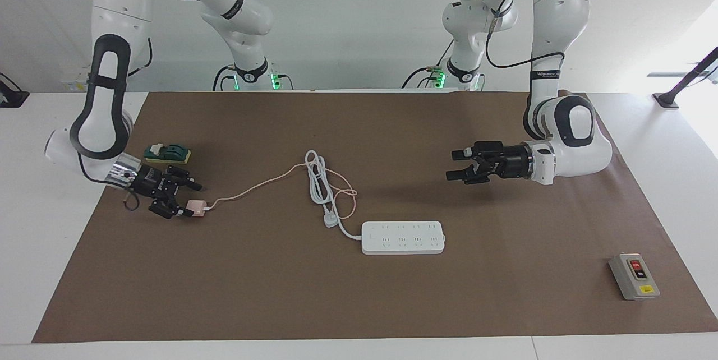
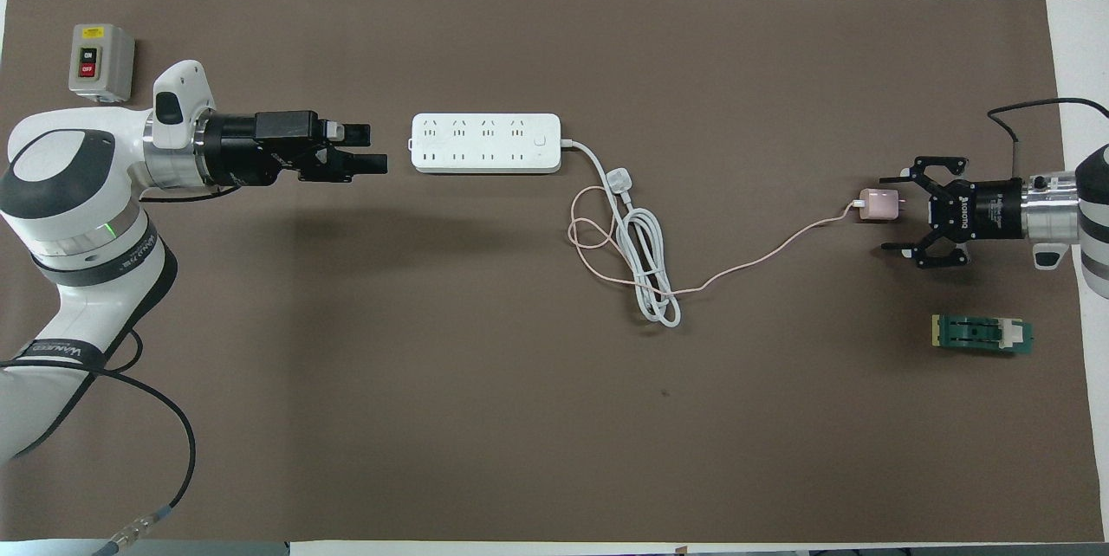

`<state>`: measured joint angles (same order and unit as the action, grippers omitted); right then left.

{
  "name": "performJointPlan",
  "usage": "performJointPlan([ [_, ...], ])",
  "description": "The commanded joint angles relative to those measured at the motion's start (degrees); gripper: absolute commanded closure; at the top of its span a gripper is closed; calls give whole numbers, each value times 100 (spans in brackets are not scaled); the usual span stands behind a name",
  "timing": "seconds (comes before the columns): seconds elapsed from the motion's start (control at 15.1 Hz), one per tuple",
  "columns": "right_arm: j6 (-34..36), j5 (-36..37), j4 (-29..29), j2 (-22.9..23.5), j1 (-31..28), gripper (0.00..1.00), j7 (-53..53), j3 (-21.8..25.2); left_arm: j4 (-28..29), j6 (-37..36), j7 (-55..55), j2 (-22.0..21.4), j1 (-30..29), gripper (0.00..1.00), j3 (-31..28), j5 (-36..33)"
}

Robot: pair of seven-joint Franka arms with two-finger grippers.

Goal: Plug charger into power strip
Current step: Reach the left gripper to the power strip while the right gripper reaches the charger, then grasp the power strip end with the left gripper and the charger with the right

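Brown paper-covered table (image 1: 505, 304): right gripper (image 2: 894, 219), jaws apart, flanks the small pale-pink cube charger (image 2: 878, 204) (ungripped), left gripper (image 2: 372, 149), jaws apart, aims at the long white power strip (image 2: 485, 143), probably to steady it.

You see a matt brown paper-like mat (image 1: 280, 292). The power strip (image 1: 403, 237) looks smooth white plastic; the charger (image 2: 878, 205) pale-pink plastic

The charger (image 1: 196, 206) (image 2: 878, 204) is a tiny pale-pink cube lying on its side on the brown mat, way out at the right arm's end of the table, prongs pointing off toward that end. Its thin pink cable (image 2: 762, 255) snakes back to the middle. The power strip (image 1: 403, 237) (image 2: 485, 143) is a long flat white bar, sockets up, lying mid-table, nothing plugged in.
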<state>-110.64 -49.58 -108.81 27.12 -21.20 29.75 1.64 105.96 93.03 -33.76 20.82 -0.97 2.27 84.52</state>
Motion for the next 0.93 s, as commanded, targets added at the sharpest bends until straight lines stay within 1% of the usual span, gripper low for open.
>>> performJointPlan([
  [0.0, -107, -175, -9, 109, -85, 0, -347, -41, 320, 390, -78, -271, 53, 0, -25, 161],
  [0.07, -124, -201, -8, 170, -103, 0, -451, -50, 355, 400, -69, -263, 53, 0, -17, 179],
  [0.2, -115, -463, -17, 284, -130, 0, -724, -41, 391, 391, -52, -175, 62, 0, -16, 424],
  [0.46, -133, -578, 0, 302, -218, 0, -760, -41, 435, 400, -43, -175, 150, 0, -8, 460],
  [0.53, -211, -596, 18, 320, -183, 0, -743, -41, 426, 400, -34, -166, 150, 0, -8, 564],
  [0.86, -467, -280, 132, 364, -68, 0, -655, -24, 400, 356, 19, -157, 273, 0, -8, 644],
])
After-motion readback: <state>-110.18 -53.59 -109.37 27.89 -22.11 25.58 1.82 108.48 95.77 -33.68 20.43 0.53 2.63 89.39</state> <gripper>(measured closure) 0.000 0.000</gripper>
